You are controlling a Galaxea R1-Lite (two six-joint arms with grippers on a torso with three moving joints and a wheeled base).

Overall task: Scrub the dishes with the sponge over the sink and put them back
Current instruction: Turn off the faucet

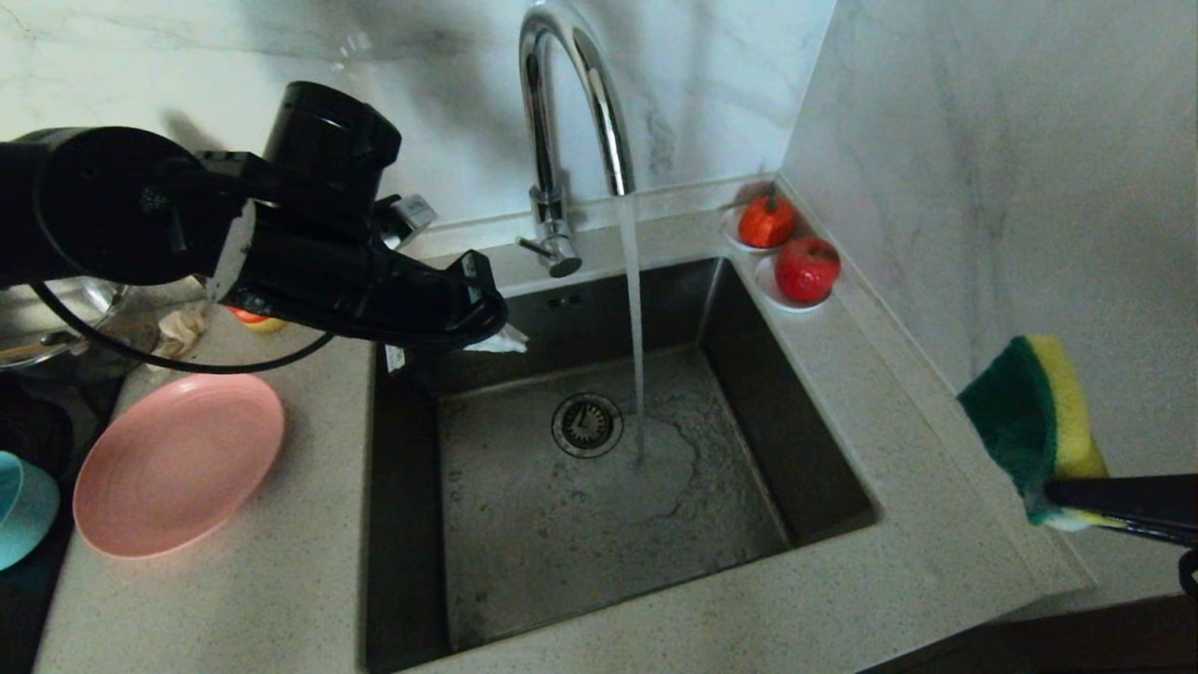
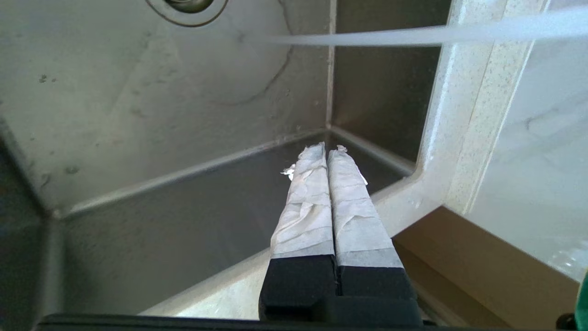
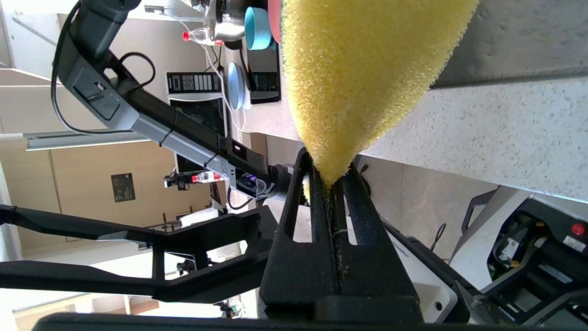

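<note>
The sink point(image 1: 749, 393) lies before me, and water runs from the chrome tap point(image 1: 573, 140) onto its floor beside the drain. Of the dishes, a pink plate point(image 1: 178, 463) lies flat on the counter left of the basin, with a teal bowl point(image 1: 19, 510) at the picture's left edge. My left gripper point(image 1: 504, 342) hangs over the sink's back left corner, its taped fingers point(image 2: 342, 193) pressed together and empty. At the far right, beyond the counter edge, my right gripper point(image 3: 328, 177) is shut on the sponge point(image 1: 1034, 421), which stands upright, green face towards the sink.
Two red fruits point(image 1: 767, 222) point(image 1: 807, 269) sit on small white saucers at the sink's back right corner. A marble wall point(image 1: 983, 187) rises close on the right. A steel pot point(image 1: 47, 314) and a beige cloth point(image 1: 182, 328) are behind the plate.
</note>
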